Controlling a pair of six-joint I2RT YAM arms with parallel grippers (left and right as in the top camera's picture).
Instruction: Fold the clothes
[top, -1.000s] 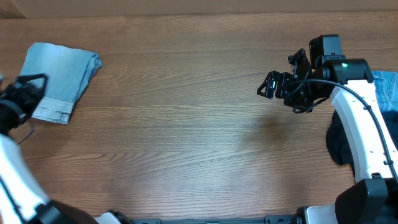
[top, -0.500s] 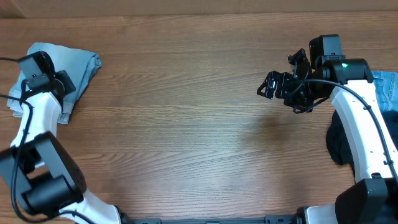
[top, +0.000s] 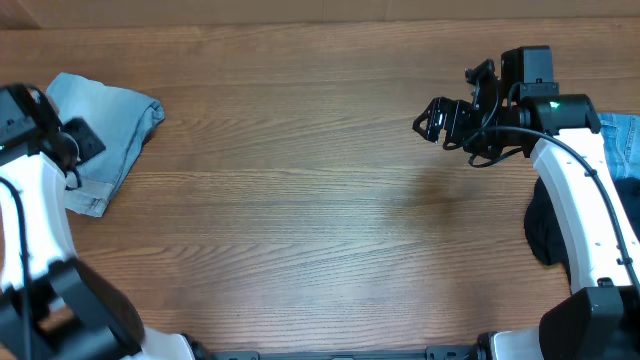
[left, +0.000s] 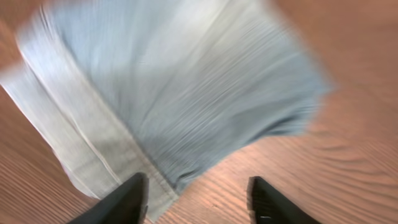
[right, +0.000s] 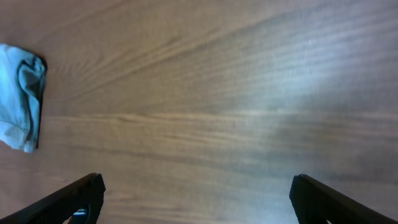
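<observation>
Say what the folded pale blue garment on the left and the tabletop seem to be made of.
Folded garment: pale blue denim by the look, matte, with a fine woven grain and a stitched paler hem; blur leaves the weave uncertain.
Tabletop: wood or wood-look laminate, brown with long grain lines and a soft sheen.

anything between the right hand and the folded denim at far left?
Nothing. In the overhead view, only bare wooden tabletop runs from the right hand to the folded denim. The right wrist view also shows bare wood ahead.
</observation>
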